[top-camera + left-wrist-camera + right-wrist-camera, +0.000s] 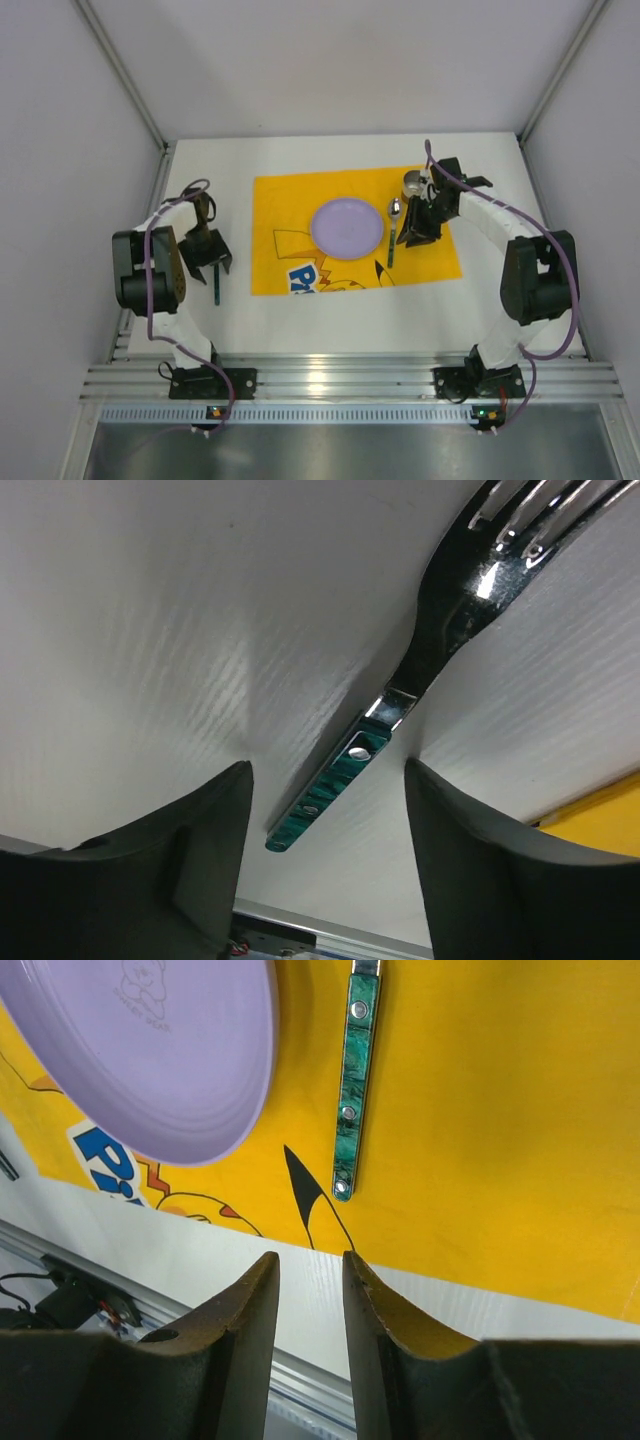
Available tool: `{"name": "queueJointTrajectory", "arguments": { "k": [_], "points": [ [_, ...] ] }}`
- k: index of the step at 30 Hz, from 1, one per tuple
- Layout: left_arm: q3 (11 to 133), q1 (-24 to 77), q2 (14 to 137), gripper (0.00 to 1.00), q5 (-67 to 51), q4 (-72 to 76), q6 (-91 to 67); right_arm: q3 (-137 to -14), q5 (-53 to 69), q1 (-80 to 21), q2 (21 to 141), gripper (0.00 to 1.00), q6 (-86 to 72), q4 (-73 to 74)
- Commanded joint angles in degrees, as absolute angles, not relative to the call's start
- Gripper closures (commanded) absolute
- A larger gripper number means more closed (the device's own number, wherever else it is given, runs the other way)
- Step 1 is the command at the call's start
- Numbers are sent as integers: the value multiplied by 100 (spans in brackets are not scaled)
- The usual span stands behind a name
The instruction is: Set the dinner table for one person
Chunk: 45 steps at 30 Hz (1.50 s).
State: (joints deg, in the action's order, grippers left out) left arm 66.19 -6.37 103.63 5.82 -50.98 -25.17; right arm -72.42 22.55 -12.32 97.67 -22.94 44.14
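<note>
The white dinner table [330,320] carries a yellow cartoon mat [290,200] with a purple plate [347,227] in its middle. A spoon with a green handle [392,235] lies on the mat just right of the plate. A fork with a green handle [216,285] lies on the bare table left of the mat. My left gripper [208,250] hovers low over the fork, open wide, with the fork handle [330,780] lying between its fingers [200,830]. My right gripper [418,228] is right of the spoon handle [355,1080], jaws narrowly apart and empty [310,1257].
A shiny metal cup [414,183] stands on the mat's far right corner, behind the right gripper. The aluminium rail [350,375] runs along the table's near edge. Walls close in on the left, right and back.
</note>
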Motion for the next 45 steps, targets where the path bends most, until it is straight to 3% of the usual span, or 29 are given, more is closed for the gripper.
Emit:
{"name": "queueJointTrajectory", "arguments": {
  "k": [1, 5, 6, 9, 17, 25, 28, 29, 30, 31, 32, 45],
  "points": [
    [6373, -685, 10529, 37, 677, -4756, -2434, -7400, 2250, -1239, 9466, 68, -2154, 4517],
    [6118, -694, 10652, 64, 598, -4501, -2400, -7348, 2180, -1231, 9396, 68, -2092, 4544],
    [6100, -686, 10670, 80, 606, -4465, -2382, -7348, 2162, -1230, 9396, 69, -2074, 4553],
    [6099, -694, 10705, 100, 712, -4491, -2399, -7304, 2083, -1230, 9308, 71, -2057, 4553],
    [7099, -607, 10020, 100, 484, -4974, -2417, -7190, 2127, -1231, 9036, 71, -2109, 4658],
    [8437, 614, 10107, 100, 387, -5326, -2812, -6882, 2022, -1230, 8622, 70, -2171, 4711],
    [8499, 1036, 10388, 100, 246, -5089, -3075, -6768, 1908, -1231, 8377, 58, -2162, 4763],
    [8516, 1133, 10554, 100, 150, -5045, -3146, -6707, 1855, -1230, 8332, 42, -2171, 4781],
    [8534, 1308, 10651, 100, 123, -4958, -3242, -6671, 1811, -1230, 8289, 34, -2180, 4799],
    [8560, 1397, 10722, 100, 123, -4922, -3278, -6636, 1776, -1230, 8201, 13, -2171, 4799],
    [8621, 1476, 10801, 100, 132, -4896, -3304, -6575, 1775, -1230, 8174, 1, -2171, 4816],
    [9861, 1784, 12040, 100, 721, -5168, -2725, -6231, 1670, -1230, 7927, 0, -2030, 4940]
  ]
}}
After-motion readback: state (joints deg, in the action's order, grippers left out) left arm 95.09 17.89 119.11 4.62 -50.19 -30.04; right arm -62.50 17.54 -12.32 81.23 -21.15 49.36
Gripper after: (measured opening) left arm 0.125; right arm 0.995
